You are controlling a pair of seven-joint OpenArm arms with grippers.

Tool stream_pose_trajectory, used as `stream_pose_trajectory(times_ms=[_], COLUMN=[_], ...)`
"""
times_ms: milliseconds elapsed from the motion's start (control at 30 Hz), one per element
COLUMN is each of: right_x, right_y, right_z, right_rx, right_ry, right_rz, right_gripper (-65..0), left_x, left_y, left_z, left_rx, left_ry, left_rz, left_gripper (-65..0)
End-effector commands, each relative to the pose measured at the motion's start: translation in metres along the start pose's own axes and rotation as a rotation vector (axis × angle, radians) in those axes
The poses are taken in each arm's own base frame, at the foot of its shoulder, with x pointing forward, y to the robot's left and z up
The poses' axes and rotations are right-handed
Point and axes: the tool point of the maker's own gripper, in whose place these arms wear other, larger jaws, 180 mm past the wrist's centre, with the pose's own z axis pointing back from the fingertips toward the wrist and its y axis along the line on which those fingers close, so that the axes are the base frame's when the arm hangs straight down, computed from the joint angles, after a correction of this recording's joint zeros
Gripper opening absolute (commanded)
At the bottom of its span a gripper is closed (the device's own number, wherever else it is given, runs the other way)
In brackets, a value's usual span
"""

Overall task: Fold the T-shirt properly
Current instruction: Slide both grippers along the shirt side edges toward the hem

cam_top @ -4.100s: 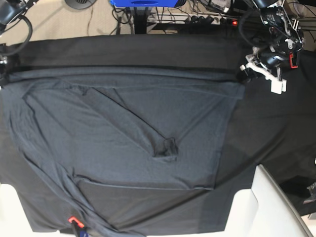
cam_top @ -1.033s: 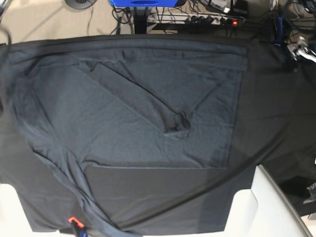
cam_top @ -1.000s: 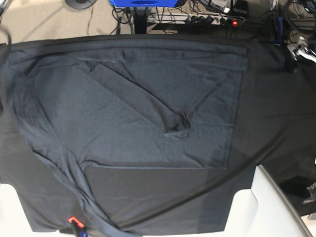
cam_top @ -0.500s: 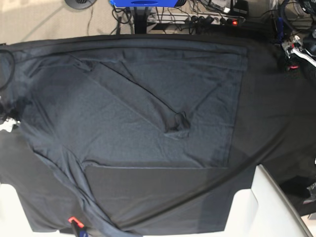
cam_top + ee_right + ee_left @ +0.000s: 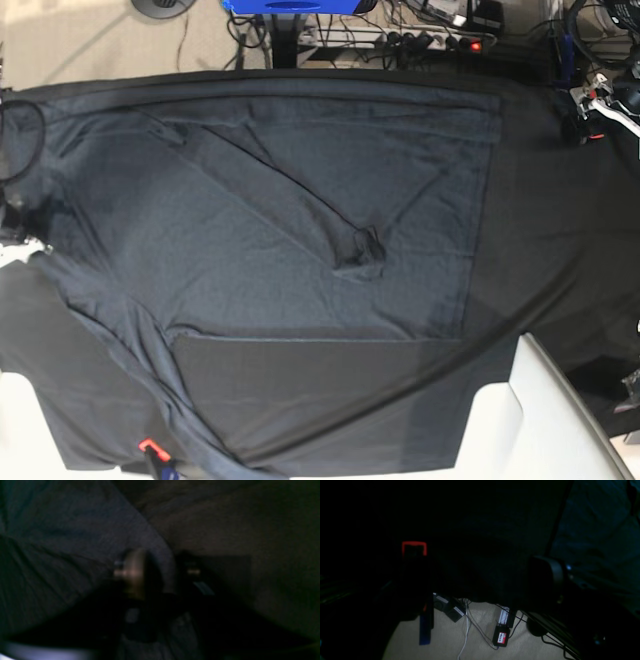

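The T-shirt [image 5: 270, 220] lies spread on the tablecloth [image 5: 560, 240], toward its left.

Base view evenly lit and sharp, bowed toward the edges, both wrist views very dim, right wrist view motion-blurred, left wrist view brightest at the beige floor [image 5: 480, 635] below

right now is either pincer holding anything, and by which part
The right pincer is still closing around a raised fold at the edge of the dark slate-grey T-shirt, not yet holding it, though that view is blurred. The left pincer stands open and empty.
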Motion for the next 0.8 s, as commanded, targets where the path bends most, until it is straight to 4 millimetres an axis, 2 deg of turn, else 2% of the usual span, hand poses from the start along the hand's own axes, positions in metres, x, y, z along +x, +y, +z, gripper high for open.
stream_pose_trajectory(times_ms=[0, 167, 400, 567, 767], right_x=[0.015, 0.024, 0.031, 0.009, -0.027], right_y=[-0.002, -0.002, -0.003, -0.003, 0.005], right_z=[0.003, 0.010, 0.050, 0.064, 0.072], right_rx=[0.003, 0.017, 0.055, 0.066, 0.084], right_ry=[-0.030, -0.069, -0.096, -0.051, 0.014], right_rz=[-0.001, -0.020, -0.015, -0.050, -0.062], right_gripper=[-64.2, -65.0, -65.0, -65.0, -65.0], left_x=[0.014, 0.009, 0.009, 0.008, 0.005], left_y=[0.003, -0.002, -0.003, -0.016, -0.028], left_z=[0.006, 0.004, 0.003, -0.007, -0.014], left_rx=[-0.001, -0.007, -0.009, -0.045, -0.076], left_ry=[-0.038, -0.036, -0.039, -0.020, -0.003], left_rz=[-0.022, -0.011, -0.009, -0.025, -0.043], left_gripper=[-6.9, -6.9, -7.1, -7.1, -7.1])
